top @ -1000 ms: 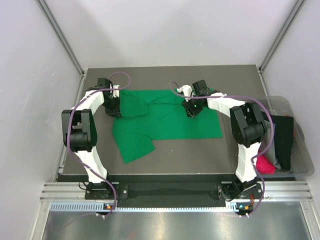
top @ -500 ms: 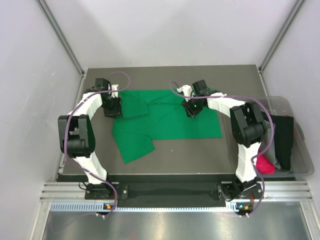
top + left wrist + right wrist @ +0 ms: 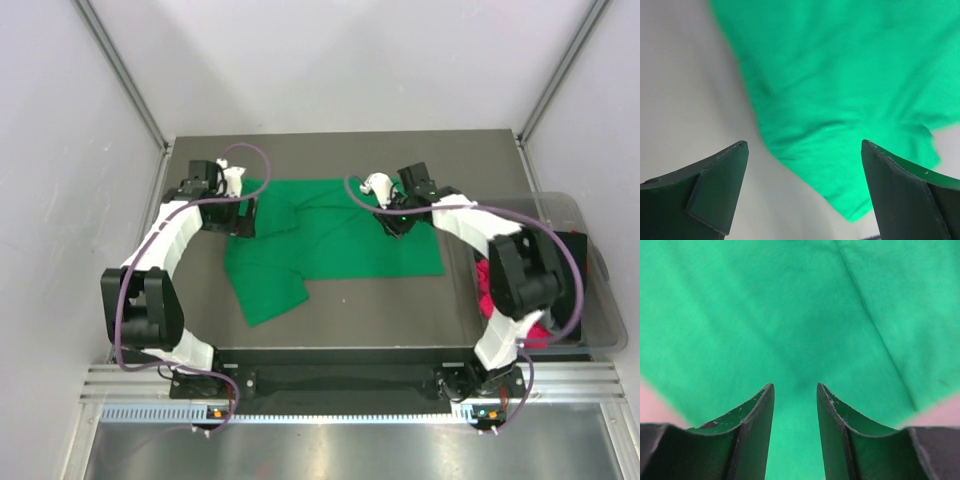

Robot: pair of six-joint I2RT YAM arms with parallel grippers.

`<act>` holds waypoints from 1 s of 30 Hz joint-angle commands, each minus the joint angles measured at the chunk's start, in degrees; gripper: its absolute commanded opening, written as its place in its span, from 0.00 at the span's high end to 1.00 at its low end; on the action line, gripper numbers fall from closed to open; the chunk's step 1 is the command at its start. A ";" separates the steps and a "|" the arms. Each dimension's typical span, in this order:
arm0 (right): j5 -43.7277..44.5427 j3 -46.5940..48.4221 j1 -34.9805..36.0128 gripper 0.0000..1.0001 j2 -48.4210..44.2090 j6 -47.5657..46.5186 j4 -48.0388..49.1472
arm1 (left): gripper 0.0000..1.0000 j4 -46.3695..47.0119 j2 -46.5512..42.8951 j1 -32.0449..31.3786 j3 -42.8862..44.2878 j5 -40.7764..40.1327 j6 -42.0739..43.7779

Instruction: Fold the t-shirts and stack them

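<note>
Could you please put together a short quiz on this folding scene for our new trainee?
1. True or false: the left hand is gripping the green t-shirt.
2. Which colours are the clothes in the clear bin on the right? A) black and pink B) grey and white C) blue and yellow
3. Fill in: directly beneath the right hand lies the ______.

Key: 1 false, its fingers stand wide apart with nothing between them; 2 A; 3 green t-shirt.
</note>
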 commanded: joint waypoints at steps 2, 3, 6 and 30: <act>-4.58 -6.51 0.26 0.60 -13.74 -13.36 -4.71 | 0.01 1.61 -3.49 -4.10 -1.36 4.83 4.21; -5.20 -7.31 0.26 0.60 -14.90 -15.46 -6.99 | 0.01 1.08 -3.06 -4.63 -1.27 4.92 3.94; -6.26 -10.48 0.26 0.62 -19.38 -21.44 -14.99 | 0.08 -0.42 -2.70 -6.30 -1.44 5.09 3.41; 5.52 -19.54 -7.47 0.67 -16.59 -31.22 -20.03 | 0.37 -6.13 -6.39 -6.57 -2.06 5.19 5.61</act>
